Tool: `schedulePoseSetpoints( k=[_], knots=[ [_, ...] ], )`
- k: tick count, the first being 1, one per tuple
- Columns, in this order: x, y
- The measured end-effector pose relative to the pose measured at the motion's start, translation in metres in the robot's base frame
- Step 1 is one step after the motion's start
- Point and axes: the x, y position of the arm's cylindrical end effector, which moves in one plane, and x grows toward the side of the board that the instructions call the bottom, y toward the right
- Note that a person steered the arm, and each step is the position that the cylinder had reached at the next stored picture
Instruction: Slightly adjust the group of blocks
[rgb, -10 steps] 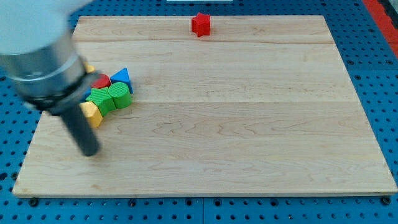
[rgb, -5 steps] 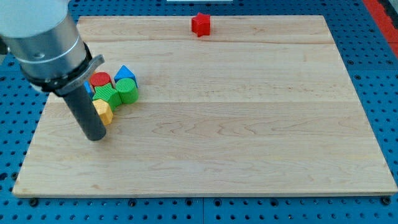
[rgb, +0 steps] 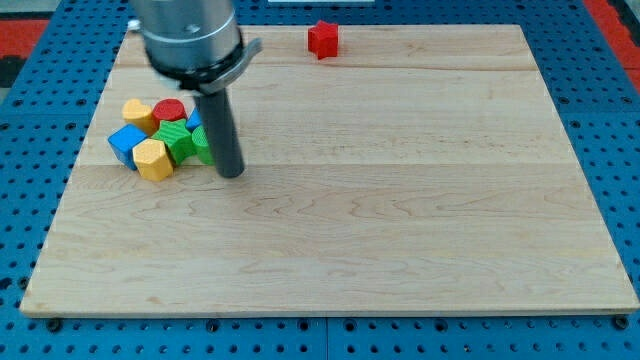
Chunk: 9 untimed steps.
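From the one camera, the cluster sat at the wooden counter's (rgb: 400, 220) left side: a yellow block (rgb: 153, 159) at the bottom, a blue block (rgb: 125, 144) and another yellow block (rgb: 137, 112) to its left and top, a red cylinder (rgb: 169, 110) and a green block (rgb: 178, 138) on the right. My tip (rgb: 231, 173) stood just beside the group's right edge; there was no hand, only the rod. They looked light, hard and apt to slide, so a soft nudge against the green flank seemed best. A red block (rgb: 323, 39) lay well apart.

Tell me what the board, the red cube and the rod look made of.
Board: pale wood, likely unpainted, with visible grain and plank seams. Red cube: uniformly red and matte, maybe painted wood or plastic; can't tell. Rod, ending at my tip right of the clustered blocks: dark, matte, possibly plastic or rubber.
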Motion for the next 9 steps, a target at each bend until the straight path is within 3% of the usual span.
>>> schedulePoseSetpoints(
  k=[2, 4, 5, 7, 9],
  knots=[
    [-0.032, -0.038],
    [-0.047, 0.012],
    [-0.084, 0.001],
    [-0.081, -0.054],
    [-0.081, -0.012]
  ],
)
